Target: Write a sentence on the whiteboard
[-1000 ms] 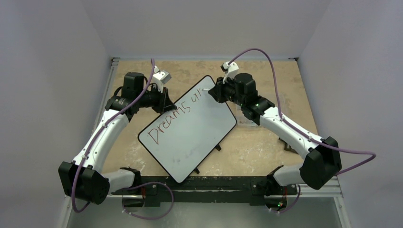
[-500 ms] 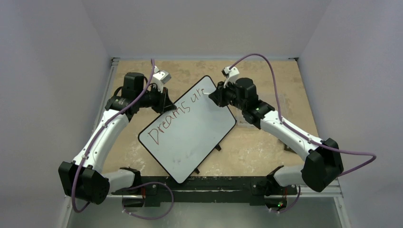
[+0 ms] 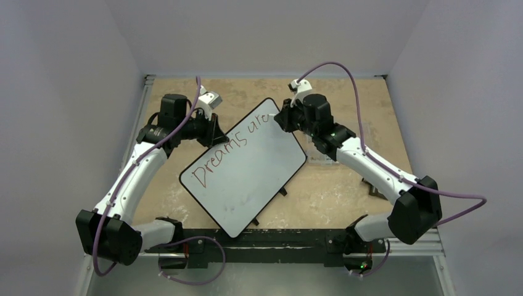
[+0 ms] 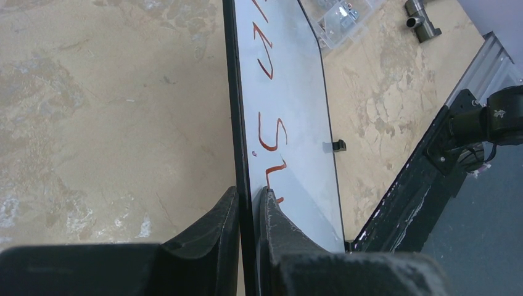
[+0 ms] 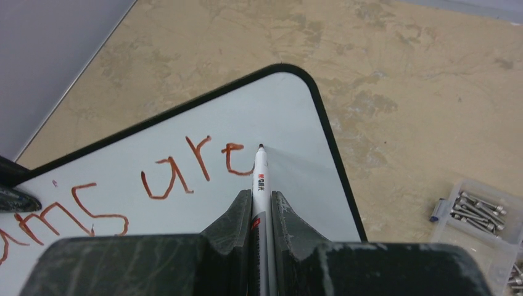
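— Where is the whiteboard [image 3: 243,166]?
— At mid-counter [image 3: 351,98], set diagonally between the two arms. Red lettering along its upper edge reads "Dreams are".
— State of the left hand [image 4: 249,196]?
— Closed on the board's black rim, one finger on each face, beside "Dreams".
— And the right hand [image 5: 262,198]?
— Clamped on a white marker [image 5: 259,172]. The tip meets the board just right of the final "e", near the far rounded corner.
— Anything else?
— A clear box of screws [image 5: 472,213] lies on the counter, right of the board.
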Robot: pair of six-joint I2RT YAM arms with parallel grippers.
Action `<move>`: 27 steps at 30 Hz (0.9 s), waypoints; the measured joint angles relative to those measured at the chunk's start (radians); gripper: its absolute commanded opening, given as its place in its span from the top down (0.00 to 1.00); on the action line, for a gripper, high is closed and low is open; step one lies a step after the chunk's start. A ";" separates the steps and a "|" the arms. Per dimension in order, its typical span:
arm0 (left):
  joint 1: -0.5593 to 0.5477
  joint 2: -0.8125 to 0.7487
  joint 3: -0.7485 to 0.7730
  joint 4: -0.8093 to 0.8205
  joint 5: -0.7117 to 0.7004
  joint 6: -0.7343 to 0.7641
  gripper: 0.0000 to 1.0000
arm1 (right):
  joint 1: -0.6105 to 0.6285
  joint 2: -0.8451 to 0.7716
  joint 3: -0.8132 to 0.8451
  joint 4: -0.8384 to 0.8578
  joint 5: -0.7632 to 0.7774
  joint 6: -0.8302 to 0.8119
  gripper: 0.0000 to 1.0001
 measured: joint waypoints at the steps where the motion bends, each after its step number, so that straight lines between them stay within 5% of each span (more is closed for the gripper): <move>1: 0.000 0.000 0.000 0.000 0.000 0.000 1.00 | -0.002 0.010 0.020 -0.006 0.004 -0.003 1.00; 15: -0.001 -0.004 0.000 0.011 0.025 0.000 1.00 | -0.008 -0.097 0.108 -0.119 0.004 -0.018 1.00; 27: -0.009 -0.023 0.000 0.010 0.027 -0.003 1.00 | -0.008 -0.278 -0.064 -0.119 -0.122 -0.018 1.00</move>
